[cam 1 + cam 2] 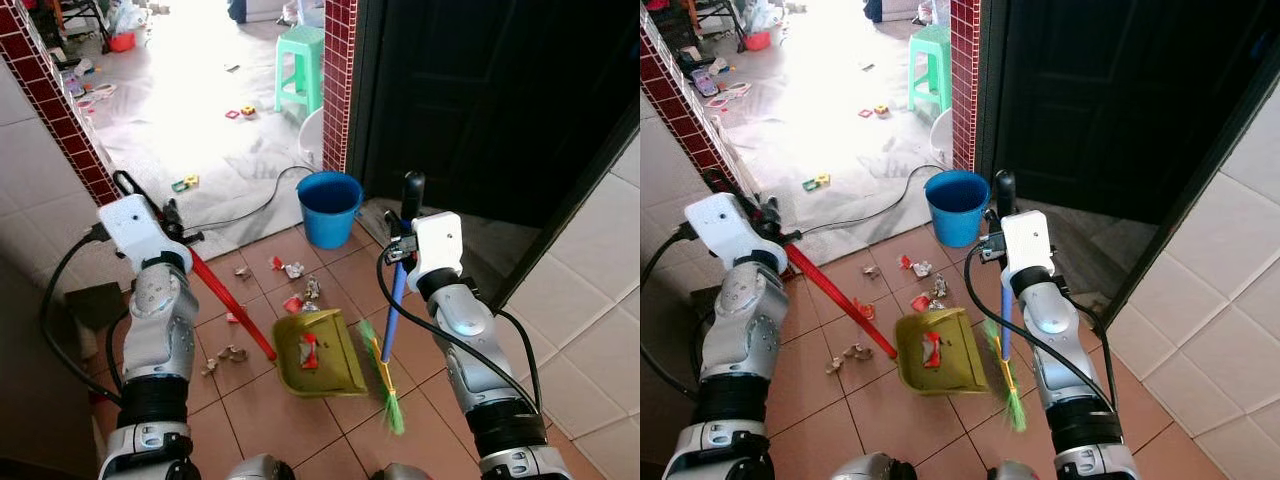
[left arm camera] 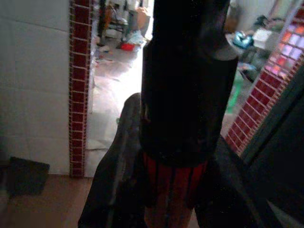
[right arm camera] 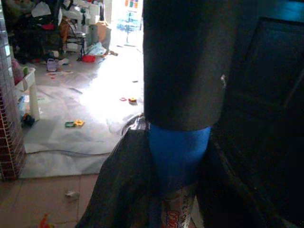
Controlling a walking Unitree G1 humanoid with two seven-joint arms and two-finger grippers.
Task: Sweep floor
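Observation:
A yellow-green dustpan [image 1: 318,353] lies on the brown tile floor with red and white scraps inside it. Its long red handle [image 1: 230,305] rises to my left gripper [image 1: 172,222], which is shut on the handle's black top end. My right gripper [image 1: 405,240] is shut on the blue broom handle [image 1: 393,310] just below its black grip. The broom's green bristles [image 1: 388,393] rest on the floor right of the dustpan. Loose scraps of litter [image 1: 298,285] lie between the dustpan and a blue bucket [image 1: 329,208]. More litter bits [image 1: 228,355] sit left of the pan.
A red-tiled pillar [image 1: 339,80] and a dark door [image 1: 480,100] stand behind the bucket. A black cable [image 1: 250,210] runs across the floor. A green plastic stool [image 1: 302,65] and small toys [image 1: 185,183] lie in the bright room beyond. A white tiled wall [image 1: 40,150] is on the left.

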